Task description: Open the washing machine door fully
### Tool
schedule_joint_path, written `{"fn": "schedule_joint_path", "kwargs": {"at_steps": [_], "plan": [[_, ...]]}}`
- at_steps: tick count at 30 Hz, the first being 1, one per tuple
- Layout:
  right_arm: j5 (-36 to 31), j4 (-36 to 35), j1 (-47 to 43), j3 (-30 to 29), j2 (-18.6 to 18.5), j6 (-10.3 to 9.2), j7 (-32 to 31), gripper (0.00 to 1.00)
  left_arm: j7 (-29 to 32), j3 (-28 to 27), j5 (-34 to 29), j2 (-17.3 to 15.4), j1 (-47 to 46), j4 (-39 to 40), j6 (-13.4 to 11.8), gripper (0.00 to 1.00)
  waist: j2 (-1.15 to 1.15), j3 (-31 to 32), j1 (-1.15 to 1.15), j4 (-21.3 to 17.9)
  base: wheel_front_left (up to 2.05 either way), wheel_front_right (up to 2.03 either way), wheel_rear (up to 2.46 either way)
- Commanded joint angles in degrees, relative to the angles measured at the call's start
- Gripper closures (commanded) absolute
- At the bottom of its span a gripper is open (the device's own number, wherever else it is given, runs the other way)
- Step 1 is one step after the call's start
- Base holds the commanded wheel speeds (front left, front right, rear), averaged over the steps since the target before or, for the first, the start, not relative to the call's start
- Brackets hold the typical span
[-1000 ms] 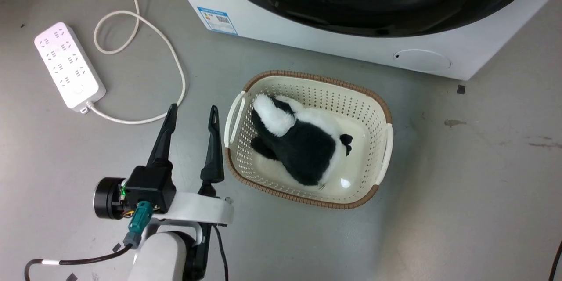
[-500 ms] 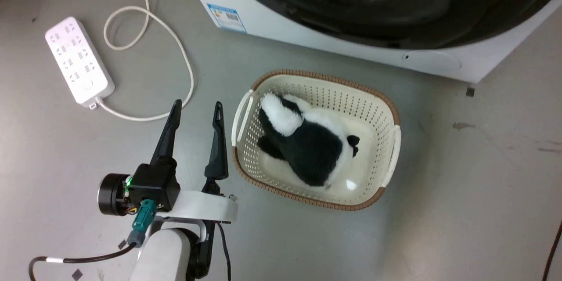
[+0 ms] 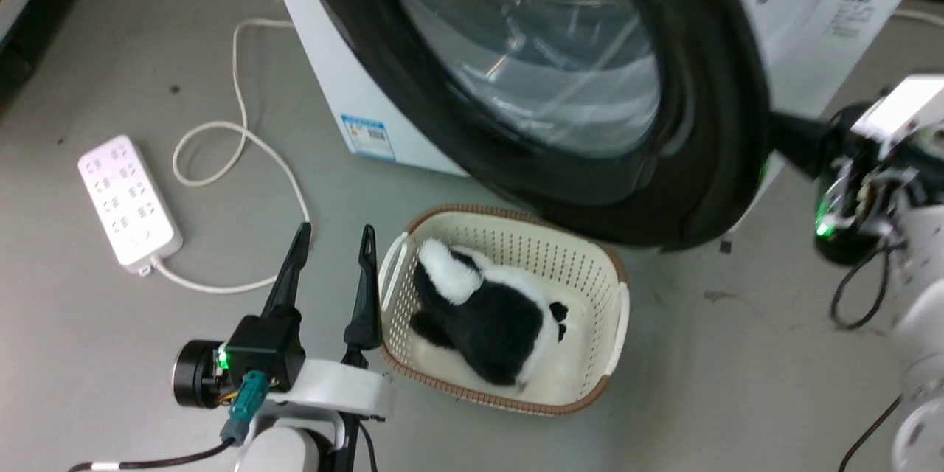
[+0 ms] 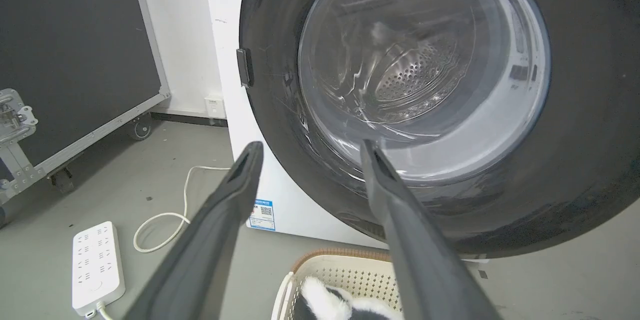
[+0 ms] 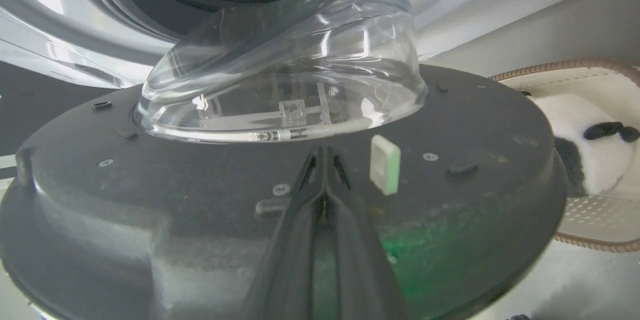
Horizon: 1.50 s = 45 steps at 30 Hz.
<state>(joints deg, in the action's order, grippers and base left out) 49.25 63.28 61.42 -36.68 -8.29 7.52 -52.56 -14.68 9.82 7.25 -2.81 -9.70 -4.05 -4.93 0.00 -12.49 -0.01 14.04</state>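
Observation:
The washing machine [image 3: 332, 74] is a white front-loader with a blue label [image 3: 367, 136]. Its door [image 3: 708, 125] is a big glossy black ring around a clear glass bowl [image 3: 531, 66], and it stands swung out from the front, its lower rim over the basket's far edge. In the right wrist view my right gripper [image 5: 320, 152] is shut, its tips against the door's dark inner face [image 5: 150, 195] just below the glass bowl [image 5: 280, 75]. My right wrist [image 3: 870, 162] sits behind the door's right edge. My left gripper [image 3: 333, 232] is open and empty left of the basket, facing the door [image 4: 575, 160].
A cream basket [image 3: 612, 324] holding a black-and-white plush toy [image 3: 487, 310] sits on the floor right under the door. A white power strip [image 3: 129, 199] and its looped cable [image 3: 243, 140] lie to the left. A black wheeled case [image 4: 65, 60] stands left of the machine.
The head camera has tilted up, bringing in more of the machine and door and my right arm. The door's lower rim now overlaps the basket's far edge. My left gripper stays open beside the basket.

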Motion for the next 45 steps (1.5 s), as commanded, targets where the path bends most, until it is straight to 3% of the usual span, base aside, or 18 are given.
{"fn": "schedule_joint_path", "kwargs": {"at_steps": [1,10,16,17,25,30,35,36,37,38,41,45], "plan": [[0.7,-1.4,-3.2,0.6,1.9,-0.03,-1.5,1.0,-0.3,-0.4,-0.2,-0.1,1.3,-0.4,0.2,0.0,0.0,2.3,0.01,-0.9,0.0,0.0,0.0],[5.0,-7.8,-11.5,3.7,5.3,-0.03,-7.6,1.0,-0.3,-0.3,-0.4,-0.1,3.5,-1.2,0.6,0.0,0.0,5.7,0.01,-1.3,0.0,0.0,0.0],[17.4,-6.6,-14.4,14.7,5.4,-0.03,-9.4,1.0,-0.3,-0.4,-0.6,-0.1,4.5,-1.5,1.1,0.0,0.0,7.2,0.01,-0.8,0.0,0.0,0.0],[23.9,-7.4,-16.7,21.7,5.4,-0.03,-8.4,1.0,-0.3,-0.3,-0.7,-0.1,5.1,-1.6,1.3,0.0,0.0,7.6,0.01,-0.5,0.0,0.0,0.0],[38.5,-11.9,-23.3,39.0,5.4,-0.03,-3.1,1.0,-0.3,-0.1,-0.7,-0.1,6.4,-2.2,1.9,0.0,0.0,8.4,0.01,0.3,0.0,0.0,0.0],[44.1,-14.2,-25.6,46.6,5.4,-0.03,1.0,1.0,-0.3,-0.3,-0.8,-0.1,6.9,-2.7,2.2,0.0,0.0,8.6,0.01,0.1,0.0,0.0,0.0],[46.6,-16.3,-26.0,49.1,5.4,-0.03,6.0,1.0,-0.3,-0.8,-0.4,-0.1,7.3,-3.2,2.3,0.0,0.0,9.0,0.01,-1.0,0.0,0.0,0.0],[46.4,-16.9,-26.0,48.8,5.4,-0.03,7.5,0.62,-0.3,-1.0,-0.2,-0.1,7.2,-3.3,2.3,0.0,0.0,9.2,0.01,-1.4,0.0,0.0,0.0],[46.1,-17.5,-26.1,48.5,5.1,-0.03,9.0,0.05,-0.3,-1.2,0.0,-0.1,7.2,-3.4,2.2,0.0,0.0,9.4,0.01,-1.7,0.0,0.0,0.0],[45.7,-18.2,-26.2,48.1,4.6,-0.03,10.3,0.0,-0.3,-1.3,0.1,-0.1,7.1,-3.4,2.2,0.0,0.0,9.7,0.01,-2.1,0.0,0.0,0.0],[43.4,-21.6,-27.0,47.1,2.0,-0.03,15.4,0.0,-0.3,-1.7,0.5,-0.1,7.0,-3.5,2.1,0.0,0.0,10.5,0.01,-3.6,0.0,0.0,0.0],[36.1,-30.0,-29.5,46.1,-2.7,-0.03,26.5,0.0,-0.3,-2.3,1.0,-0.1,7.0,-3.6,2.3,0.0,0.0,11.7,0.01,-5.9,0.0,0.0,0.0]]}}
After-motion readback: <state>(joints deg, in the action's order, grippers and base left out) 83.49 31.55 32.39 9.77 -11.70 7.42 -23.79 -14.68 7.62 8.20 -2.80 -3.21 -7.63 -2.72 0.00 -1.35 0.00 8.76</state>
